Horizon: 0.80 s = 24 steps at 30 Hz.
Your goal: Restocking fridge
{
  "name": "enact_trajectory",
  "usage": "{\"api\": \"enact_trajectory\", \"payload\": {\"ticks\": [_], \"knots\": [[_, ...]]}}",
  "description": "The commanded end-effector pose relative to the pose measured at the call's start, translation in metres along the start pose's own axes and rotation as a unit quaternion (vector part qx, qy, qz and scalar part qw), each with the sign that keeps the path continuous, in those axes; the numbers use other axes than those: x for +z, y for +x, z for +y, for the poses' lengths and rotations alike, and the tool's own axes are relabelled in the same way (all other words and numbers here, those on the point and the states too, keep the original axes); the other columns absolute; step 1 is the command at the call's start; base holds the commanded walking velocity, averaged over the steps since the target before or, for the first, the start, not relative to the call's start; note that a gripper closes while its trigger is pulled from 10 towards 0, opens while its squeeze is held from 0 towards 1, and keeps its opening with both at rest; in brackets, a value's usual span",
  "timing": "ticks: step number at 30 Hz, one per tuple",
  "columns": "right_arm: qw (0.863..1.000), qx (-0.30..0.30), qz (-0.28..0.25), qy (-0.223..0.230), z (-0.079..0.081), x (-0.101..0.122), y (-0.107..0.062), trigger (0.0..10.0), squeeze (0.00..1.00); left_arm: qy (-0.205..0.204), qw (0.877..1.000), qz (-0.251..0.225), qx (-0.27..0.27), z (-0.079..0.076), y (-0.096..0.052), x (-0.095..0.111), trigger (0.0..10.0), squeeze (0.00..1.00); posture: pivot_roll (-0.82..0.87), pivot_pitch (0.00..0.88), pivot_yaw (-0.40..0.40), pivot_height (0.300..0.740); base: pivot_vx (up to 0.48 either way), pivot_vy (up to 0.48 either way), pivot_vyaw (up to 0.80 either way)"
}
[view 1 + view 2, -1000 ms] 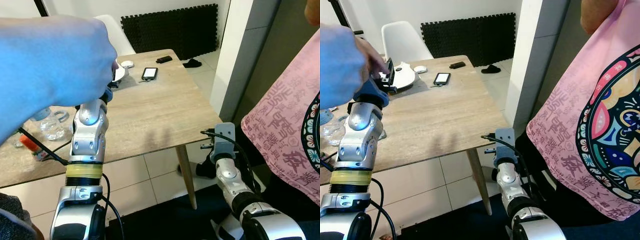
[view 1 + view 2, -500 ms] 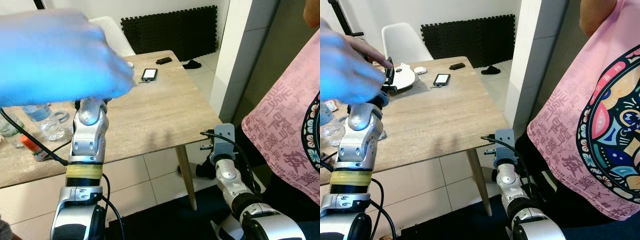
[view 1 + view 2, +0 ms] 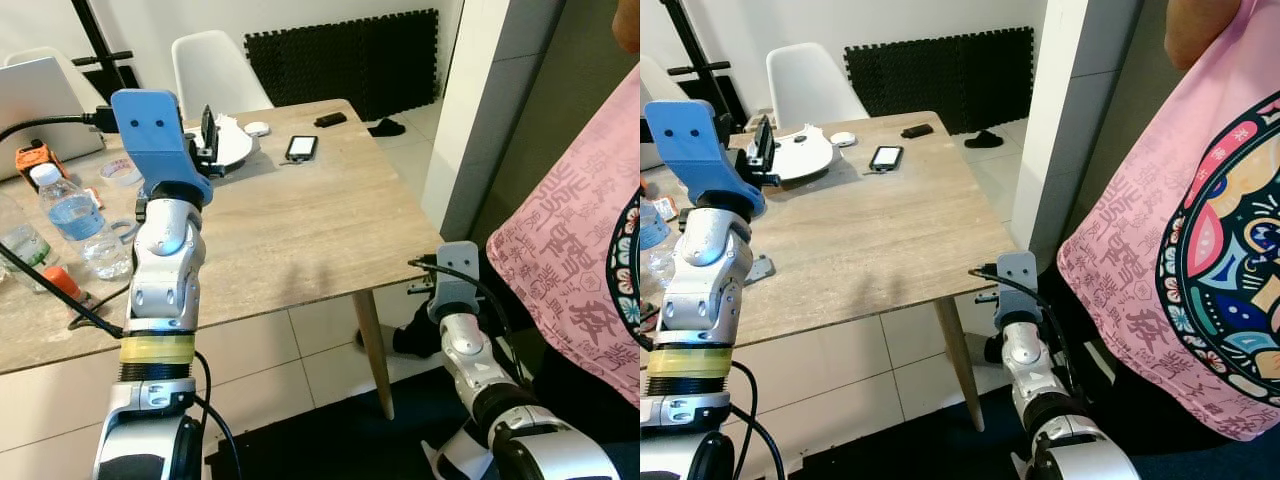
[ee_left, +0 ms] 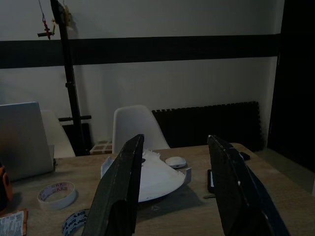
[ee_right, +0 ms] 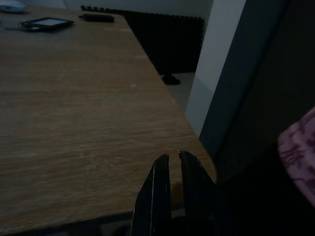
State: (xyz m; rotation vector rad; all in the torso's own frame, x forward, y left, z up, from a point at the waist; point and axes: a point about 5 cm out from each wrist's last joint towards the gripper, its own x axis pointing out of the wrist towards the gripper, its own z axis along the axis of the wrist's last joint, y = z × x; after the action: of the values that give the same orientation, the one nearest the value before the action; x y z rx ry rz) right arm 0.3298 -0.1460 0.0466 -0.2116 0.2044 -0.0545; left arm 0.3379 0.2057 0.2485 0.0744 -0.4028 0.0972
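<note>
Hand that blocked the head camera is gone, left gripper [image 4: 174, 196] released over table [image 3: 300, 230], right gripper [image 5: 170, 169] clenched empty beside it, water bottle [image 3: 72, 215] unpicked; restocking not begun.

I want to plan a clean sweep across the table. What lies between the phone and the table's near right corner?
Bare wood: in the left eye view nothing sits on the table between the phone and that corner.
</note>
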Motion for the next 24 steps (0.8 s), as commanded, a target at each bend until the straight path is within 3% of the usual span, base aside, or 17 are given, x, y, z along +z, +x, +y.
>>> {"api": "enact_trajectory", "payload": {"ticks": [1, 4, 5, 6, 7, 10, 12, 17, 24], "knots": [[1.000, -0.001, -0.002, -0.001, 0.000, -0.002, -0.002, 10.0, 0.00, -0.007, 1.000, 0.011, 0.009, 0.005, -0.004, -0.003, 10.0, 0.00, 0.10, 0.000, -0.003, 0.740, 0.000, 0.000, 0.00], [1.000, -0.004, -0.001, 0.001, -0.003, -0.006, -0.005, 10.0, 0.00, -0.004, 1.000, 0.023, 0.013, 0.009, -0.008, -0.006, 10.0, 0.00, 0.10, 0.000, -0.007, 0.740, 0.000, 0.000, 0.00], [1.000, -0.013, 0.000, 0.005, -0.010, -0.010, -0.009, 10.0, 0.00, 0.004, 0.999, 0.041, 0.025, 0.021, -0.017, -0.011, 10.0, 0.00, 0.09, 0.000, -0.023, 0.740, 0.000, 0.000, 0.00], [1.000, -0.013, 0.000, 0.005, -0.010, -0.010, -0.009, 10.0, 0.00, 0.004, 0.999, 0.041, 0.025, 0.021, -0.017, -0.011, 10.0, 0.00, 0.09, 0.000, -0.023, 0.740, 0.000, 0.000, 0.00], [1.000, -0.025, 0.001, 0.013, -0.019, -0.015, -0.012, 10.0, 0.00, 0.013, 0.997, 0.060, 0.039, 0.033, -0.027, -0.016, 10.0, 0.00, 0.10, 0.000, -0.032, 0.740, 0.000, 0.000, 0.00], [0.999, -0.038, 0.004, 0.021, -0.029, -0.018, -0.015, 10.0, 0.00, 0.027, 0.995, 0.081, 0.049, 0.043, -0.037, -0.022, 10.0, 0.00, 0.10, 0.010, -0.046, 0.740, 0.000, 0.000, 0.00], [0.998, -0.057, 0.002, 0.030, -0.046, -0.017, -0.017, 10.0, 0.00, 0.051, 0.988, 0.136, 0.060, 0.055, -0.054, -0.041, 10.0, 0.00, 0.09, 0.019, -0.059, 0.740, 0.000, 0.000, 0.00], [0.996, -0.078, -0.024, 0.031, -0.066, -0.001, -0.015, 10.0, 0.00, 0.059, 0.978, 0.194, 0.046, 0.052, -0.069, -0.068, 10.0, 0.00, 0.07, 0.034, -0.069, 0.740, 0.000, 0.000, 0.00], [0.993, -0.090, -0.061, 0.036, -0.075, 0.023, -0.013, 10.0, 0.00, 0.051, 0.973, 0.224, 0.017, 0.037, -0.069, -0.083, 10.0, 0.00, 0.04, 0.040, -0.070, 0.740, 0.000, 0.000, 0.00]]}}
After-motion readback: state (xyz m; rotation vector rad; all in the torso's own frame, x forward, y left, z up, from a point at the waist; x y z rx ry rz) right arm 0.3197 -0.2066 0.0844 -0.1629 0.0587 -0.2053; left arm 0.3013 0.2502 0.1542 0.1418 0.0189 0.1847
